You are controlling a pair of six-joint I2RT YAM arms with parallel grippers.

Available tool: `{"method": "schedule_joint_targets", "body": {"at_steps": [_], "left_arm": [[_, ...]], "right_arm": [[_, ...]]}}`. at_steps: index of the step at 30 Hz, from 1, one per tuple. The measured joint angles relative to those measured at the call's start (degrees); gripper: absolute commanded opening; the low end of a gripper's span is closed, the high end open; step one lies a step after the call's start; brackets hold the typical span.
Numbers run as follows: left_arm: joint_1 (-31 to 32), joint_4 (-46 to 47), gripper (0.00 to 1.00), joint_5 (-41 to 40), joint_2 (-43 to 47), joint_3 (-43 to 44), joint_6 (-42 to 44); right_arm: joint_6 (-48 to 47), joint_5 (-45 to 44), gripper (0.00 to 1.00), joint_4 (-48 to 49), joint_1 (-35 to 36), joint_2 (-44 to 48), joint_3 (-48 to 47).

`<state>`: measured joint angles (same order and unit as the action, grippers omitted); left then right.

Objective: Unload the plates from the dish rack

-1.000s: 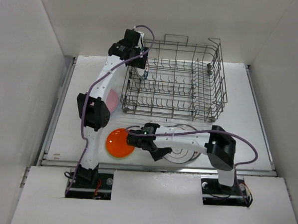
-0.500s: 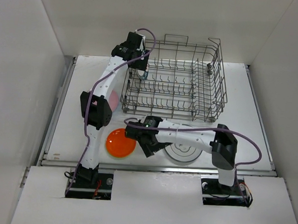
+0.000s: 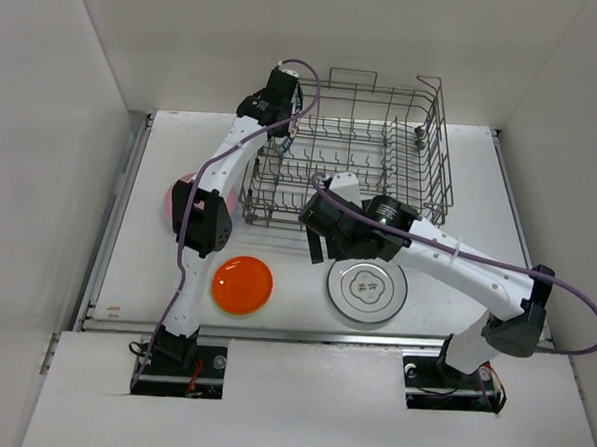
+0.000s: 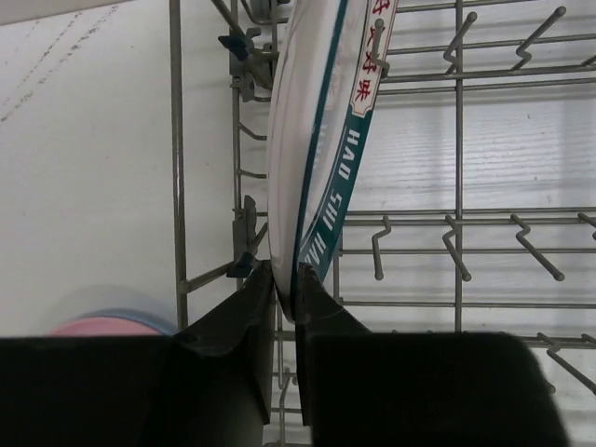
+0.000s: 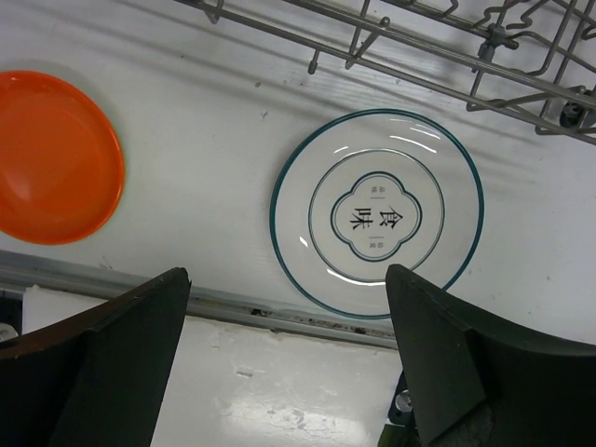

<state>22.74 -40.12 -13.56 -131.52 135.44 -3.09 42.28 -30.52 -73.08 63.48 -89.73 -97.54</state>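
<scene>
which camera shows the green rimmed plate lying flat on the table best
The right wrist view: the green-rimmed plate lies whole and large in frame, rim and centre characters sharp. The top external view shows it small, its pattern faint. The left wrist view misses it, showing a racked plate and part of a pink one on the table instead.

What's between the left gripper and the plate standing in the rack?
Nothing visible. The left gripper already pinches the rim of the upright plate at the left end of the dish rack. Rack wires flank the plate, but none sit between it and the gripper.
</scene>
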Motion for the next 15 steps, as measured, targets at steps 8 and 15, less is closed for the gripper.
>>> {"method": "schedule_joint_targets", "body": {"at_steps": [8, 15], "left_arm": [[0.0, -0.3, 0.0, -0.8, 2.0, -1.0, -2.4], [-1.0, -1.9, 0.0, 0.7, 9.5, -1.8, -4.3]], "right_arm": [[0.7, 0.0, 0.92, 1.0, -1.5, -1.0, 0.0], [3.8, -2.3, 0.92, 2.9, -4.4, 4.2, 1.4]]}}
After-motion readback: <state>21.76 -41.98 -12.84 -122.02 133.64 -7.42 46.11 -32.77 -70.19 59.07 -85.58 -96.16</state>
